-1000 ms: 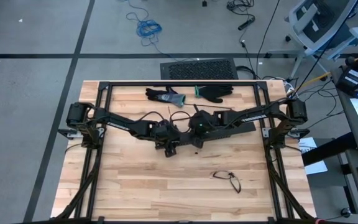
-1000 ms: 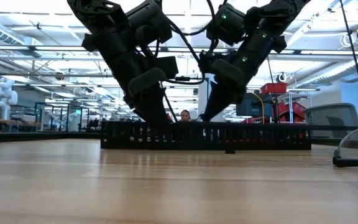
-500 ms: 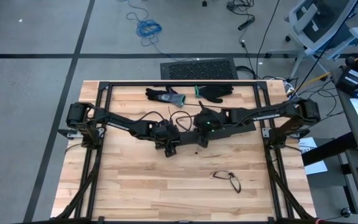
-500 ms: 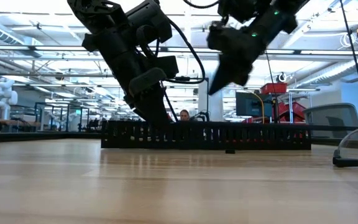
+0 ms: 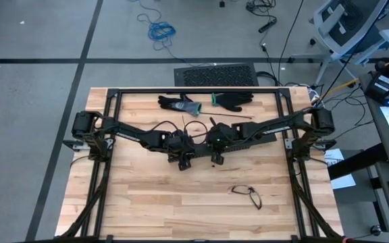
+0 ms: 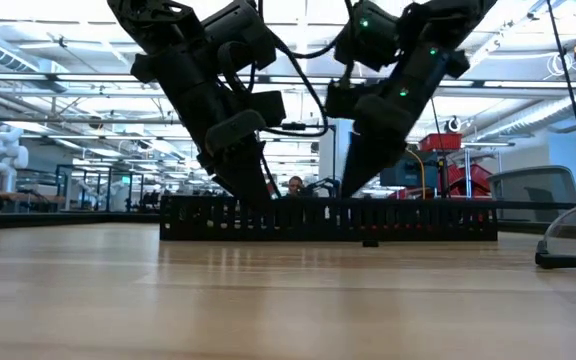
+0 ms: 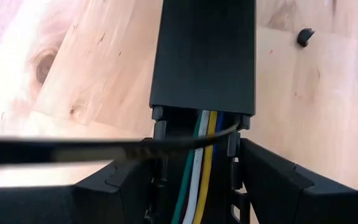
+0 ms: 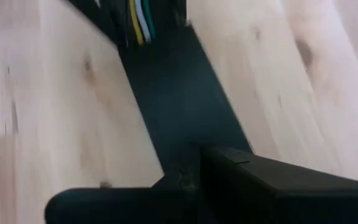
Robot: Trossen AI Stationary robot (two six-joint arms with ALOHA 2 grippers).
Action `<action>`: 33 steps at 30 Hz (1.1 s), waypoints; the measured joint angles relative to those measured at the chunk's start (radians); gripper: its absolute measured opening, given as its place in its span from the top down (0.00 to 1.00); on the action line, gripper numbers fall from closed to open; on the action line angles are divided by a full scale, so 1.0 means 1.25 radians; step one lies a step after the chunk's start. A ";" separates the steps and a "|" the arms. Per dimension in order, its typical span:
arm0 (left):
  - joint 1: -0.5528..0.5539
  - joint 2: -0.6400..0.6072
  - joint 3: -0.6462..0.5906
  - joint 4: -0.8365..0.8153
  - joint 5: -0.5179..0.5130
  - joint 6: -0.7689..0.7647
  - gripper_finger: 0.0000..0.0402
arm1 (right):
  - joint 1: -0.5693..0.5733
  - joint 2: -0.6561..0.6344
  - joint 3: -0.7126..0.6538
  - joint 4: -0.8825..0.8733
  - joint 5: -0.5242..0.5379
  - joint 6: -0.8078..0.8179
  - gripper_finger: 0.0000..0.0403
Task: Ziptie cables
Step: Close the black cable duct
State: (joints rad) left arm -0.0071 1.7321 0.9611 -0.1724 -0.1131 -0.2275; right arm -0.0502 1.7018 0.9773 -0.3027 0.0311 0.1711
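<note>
The left hand (image 5: 185, 162) is down at the middle of the tabletop (image 5: 154, 196), its two fingers (image 7: 272, 180) set partly apart on either side of the black slotted duct (image 6: 328, 218), apparently gripping it by the walls. Between those fingers the cables (image 7: 197, 168) lie lengthwise inside the open duct: green, white, yellow and a sliver of blue, running under the duct's solid cover (image 7: 204, 56) just ahead of the hand. A thin black ziptie (image 7: 98, 149) crosses over the cables right in front of the fingers and trails off to one side.

The right hand (image 5: 216, 159) sits just beside the left one, closed, lowered onto the same duct; whether it pinches anything is hard to tell. Ahead of it the cables show again inside the duct.

Beyond both hands lie two black gloves (image 5: 238, 100). On the near side of the right hand lies a pair of glasses (image 5: 248, 194).
</note>
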 joint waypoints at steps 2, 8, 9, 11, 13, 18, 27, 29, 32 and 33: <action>0.000 0.000 0.000 -0.001 0.000 -0.001 0.45 | 0.000 0.037 0.001 0.056 -0.004 0.000 1.00; 0.000 0.000 0.000 0.000 0.000 -0.001 0.45 | 0.006 0.102 0.002 0.203 -0.031 0.017 1.00; 0.000 0.000 0.000 0.000 0.000 -0.001 0.45 | 0.006 0.106 0.002 0.213 -0.033 0.020 1.00; 0.000 0.000 0.000 0.001 0.000 -0.001 0.45 | 0.006 0.109 0.000 0.232 -0.040 0.026 1.00; 0.000 0.000 0.000 0.002 0.000 -0.001 0.45 | 0.006 0.109 -0.002 0.258 -0.045 0.034 1.00; 0.000 0.000 0.000 0.005 0.000 -0.001 0.45 | 0.004 0.084 -0.005 0.288 -0.050 0.042 1.00; 0.000 0.000 0.001 0.014 0.000 -0.002 0.45 | -0.002 0.046 -0.008 0.316 -0.050 0.044 1.00; 0.000 0.000 0.001 0.014 0.000 -0.001 0.45 | -0.002 0.029 -0.008 0.319 -0.047 0.043 1.00; 0.000 0.000 0.001 0.013 0.000 -0.001 0.45 | -0.002 -0.002 -0.006 0.321 -0.032 0.037 1.00; 0.000 0.000 0.001 0.012 0.000 -0.001 0.45 | -0.002 -0.015 -0.006 0.308 -0.025 0.037 1.00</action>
State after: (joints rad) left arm -0.0067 1.7321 0.9623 -0.1575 -0.1128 -0.2287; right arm -0.0530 1.6834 0.9699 0.0818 -0.0005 0.2169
